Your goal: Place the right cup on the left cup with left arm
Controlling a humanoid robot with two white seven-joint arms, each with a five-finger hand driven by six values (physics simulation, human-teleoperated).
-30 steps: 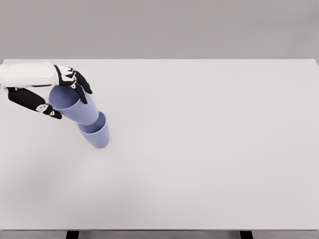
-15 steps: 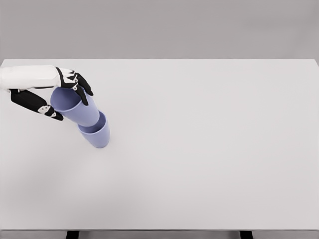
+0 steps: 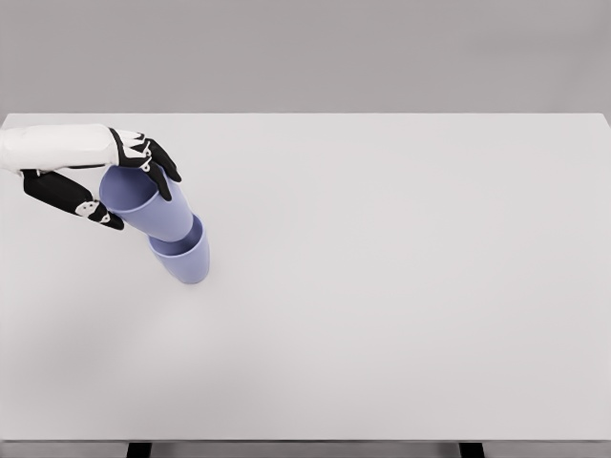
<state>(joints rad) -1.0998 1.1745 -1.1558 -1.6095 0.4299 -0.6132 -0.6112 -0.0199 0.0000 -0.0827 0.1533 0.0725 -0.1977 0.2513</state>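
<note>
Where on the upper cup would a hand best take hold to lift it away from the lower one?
Probably at the rim of the upper cup, coming from the left, as the left hand does; its base is only at the lower cup's mouth, leaving nearly the whole wall exposed.

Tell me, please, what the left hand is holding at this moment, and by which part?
The left hand holds the upper cup at its rim, fingers on either side; its base is at the lower cup's mouth.

Left hand (image 3: 95, 176) at upper left, fingers (image 3: 158, 167) curled in grasp
</note>
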